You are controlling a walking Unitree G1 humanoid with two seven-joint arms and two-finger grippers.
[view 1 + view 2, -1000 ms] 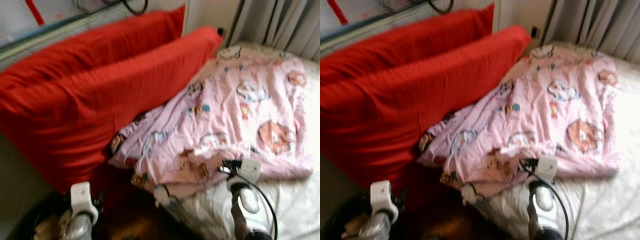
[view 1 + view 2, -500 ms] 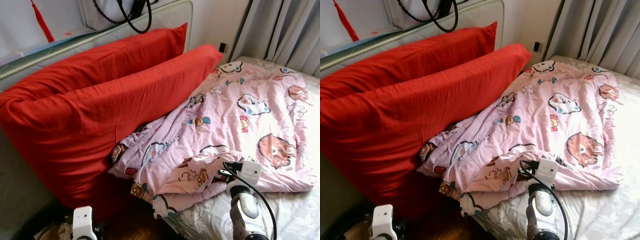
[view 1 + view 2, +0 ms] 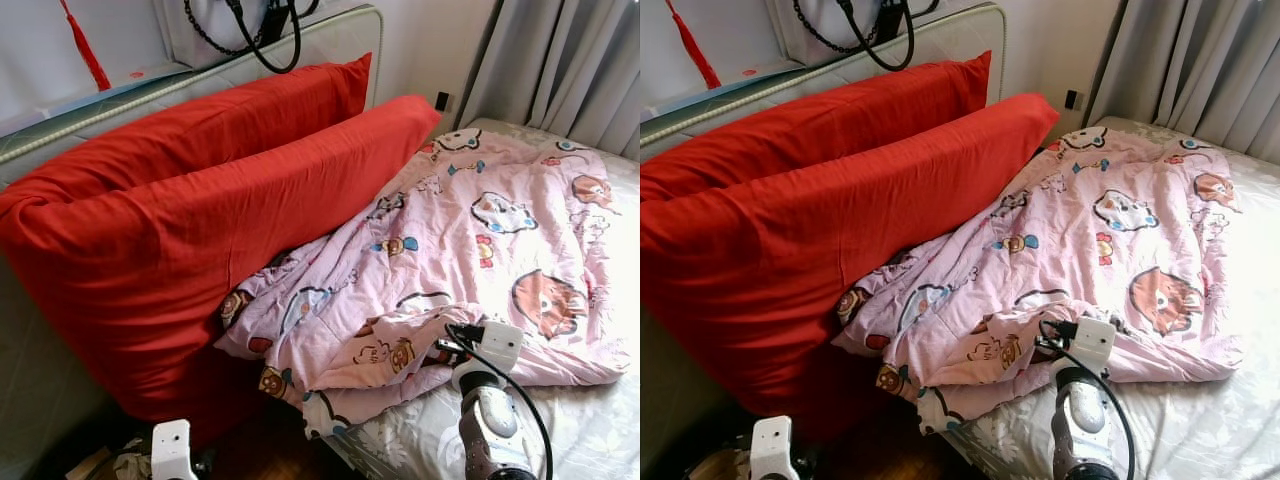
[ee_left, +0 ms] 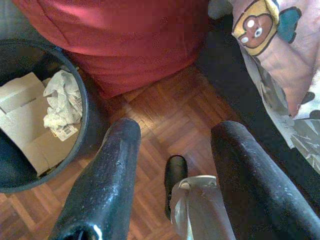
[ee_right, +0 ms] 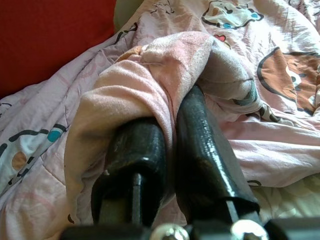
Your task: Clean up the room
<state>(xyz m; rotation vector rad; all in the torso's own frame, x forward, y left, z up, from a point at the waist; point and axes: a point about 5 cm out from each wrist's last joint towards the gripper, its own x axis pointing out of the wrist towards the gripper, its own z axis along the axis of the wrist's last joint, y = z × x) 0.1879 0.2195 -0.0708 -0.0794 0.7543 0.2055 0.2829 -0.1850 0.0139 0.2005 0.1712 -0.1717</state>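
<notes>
Right tool (image 5: 170,150) stays clenched on a fold of the pink quilt (image 3: 470,240) at lower centre of the bed (image 3: 600,430), the view now steadier, so straightening can proceed; left tool (image 4: 170,165) hangs released.

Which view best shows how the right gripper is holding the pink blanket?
The right wrist view: the right gripper has its two black fingers shut on a bunched fold of the pink blanket. The eye views show the blanket spread across the bed against the red pillows, with the wrist at its near edge hiding the pinch.
</notes>
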